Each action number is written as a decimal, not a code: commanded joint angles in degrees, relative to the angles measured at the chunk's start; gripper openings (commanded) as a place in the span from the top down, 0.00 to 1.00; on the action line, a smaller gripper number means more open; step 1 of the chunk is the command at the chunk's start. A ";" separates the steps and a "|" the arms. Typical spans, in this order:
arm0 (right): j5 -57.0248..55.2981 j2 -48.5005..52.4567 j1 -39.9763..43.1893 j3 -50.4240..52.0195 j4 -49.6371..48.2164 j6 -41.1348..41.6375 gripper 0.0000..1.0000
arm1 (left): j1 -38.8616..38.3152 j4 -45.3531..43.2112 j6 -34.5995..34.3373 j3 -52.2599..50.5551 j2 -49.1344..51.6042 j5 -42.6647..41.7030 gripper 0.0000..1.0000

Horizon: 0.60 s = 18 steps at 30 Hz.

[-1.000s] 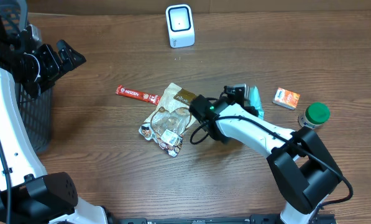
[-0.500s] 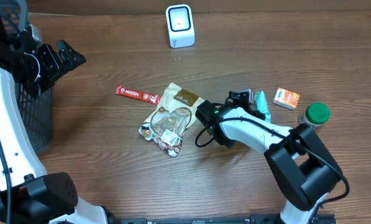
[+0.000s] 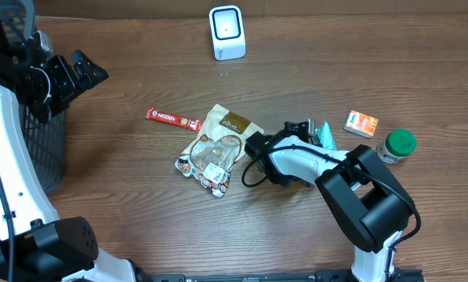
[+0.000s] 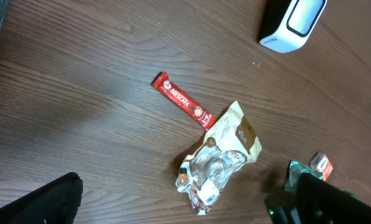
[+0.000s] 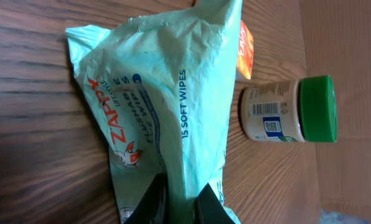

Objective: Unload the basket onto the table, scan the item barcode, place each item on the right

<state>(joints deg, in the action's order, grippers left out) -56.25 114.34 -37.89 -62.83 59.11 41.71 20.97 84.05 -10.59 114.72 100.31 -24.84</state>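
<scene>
A pale green pack of soft wipes is the item in hand; my right gripper is shut on a fold of its lower edge. From overhead the wipes pack shows as a small teal patch beside the right gripper, right of centre. The white barcode scanner stands at the back centre, well away from the pack. High at the far left, over the basket, my left gripper is open and holds nothing; its dark fingertips frame the bottom of the left wrist view.
A red Nescafe stick and a crumpled snack bag lie mid-table, left of the right arm. An orange box and a green-lidded jar sit to the right of the pack. A black mesh basket stands at the left edge.
The right wrist has turned and shifted a little toward the front with the wipes pack, and the right arm's links swung left, uncovering the jar. The left arm has not moved.
</scene>
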 commanded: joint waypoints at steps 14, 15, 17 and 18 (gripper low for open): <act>8.37 1.14 -1.97 0.24 -3.58 0.26 0.96 | -0.37 -0.07 -0.35 -0.13 0.07 -0.02 0.00; 8.41 1.14 -2.03 0.24 -3.58 0.26 0.96 | -0.37 -0.09 -0.37 -0.13 0.07 -0.04 0.00; 8.66 1.14 -2.25 0.24 -3.56 0.24 0.96 | -0.37 -0.07 -0.35 -0.13 0.07 -0.02 0.00; 8.92 1.14 -2.36 0.24 -3.58 0.26 0.96 | -0.37 -0.07 -0.37 -0.13 0.07 -0.02 0.00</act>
<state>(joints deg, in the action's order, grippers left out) -54.41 114.34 -39.42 -62.83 56.77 41.54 20.97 84.05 -10.59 114.72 100.31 -24.84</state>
